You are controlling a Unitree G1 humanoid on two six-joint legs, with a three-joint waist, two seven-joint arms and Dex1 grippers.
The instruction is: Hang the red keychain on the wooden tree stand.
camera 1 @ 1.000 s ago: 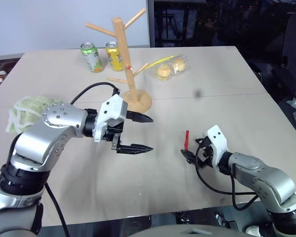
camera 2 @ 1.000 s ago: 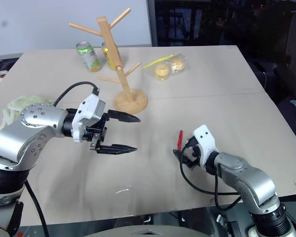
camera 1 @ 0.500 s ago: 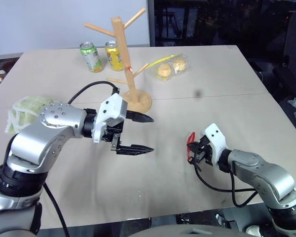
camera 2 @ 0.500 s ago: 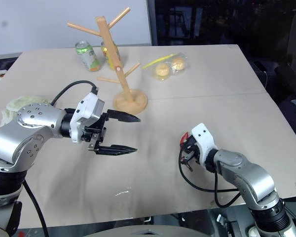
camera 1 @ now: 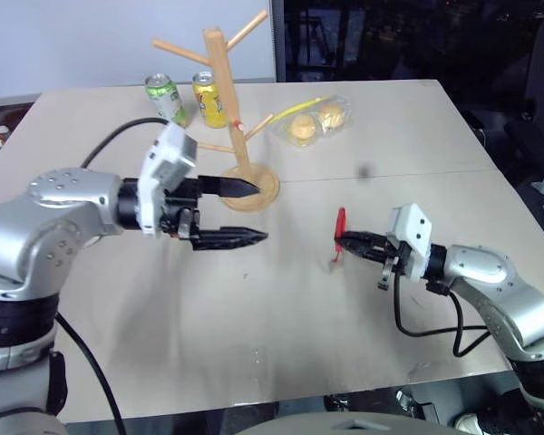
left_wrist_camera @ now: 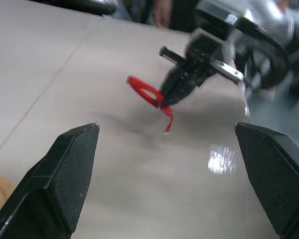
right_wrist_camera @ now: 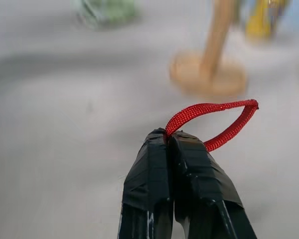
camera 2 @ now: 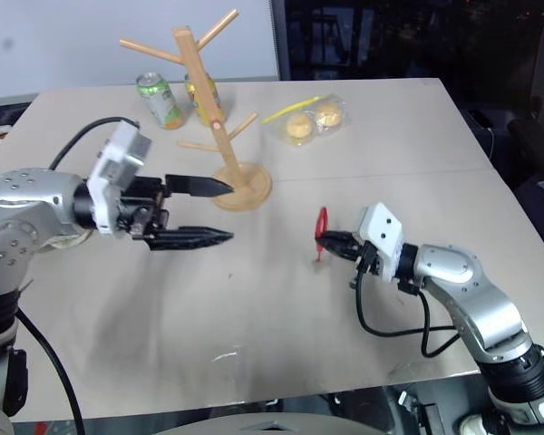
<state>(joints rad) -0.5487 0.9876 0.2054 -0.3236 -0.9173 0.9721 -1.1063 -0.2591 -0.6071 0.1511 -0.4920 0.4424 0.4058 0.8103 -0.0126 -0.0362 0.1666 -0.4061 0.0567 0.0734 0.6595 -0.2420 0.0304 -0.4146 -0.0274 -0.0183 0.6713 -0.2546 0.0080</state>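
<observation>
Keychain (camera 1: 339,227) is pinched by its red loop in the clenched right gripper (camera 1: 352,241), lifted off the table (camera 1: 417,136); the left gripper (camera 1: 251,213) is spread wide, empty. The loop should be kept open and carried toward the stand (camera 1: 228,109) at eleven o'clock, then lowered over a peg

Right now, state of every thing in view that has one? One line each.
red keychain: pinched in the right tool, lifted off the table, loop sticking out past the tips.
right tool: shut on the strap.
left tool: open, holding nothing.
wooden tree stand: upright, pegs bare.
green can: upright.
yellow can: upright.
bun pack: closed, lying flat.
</observation>
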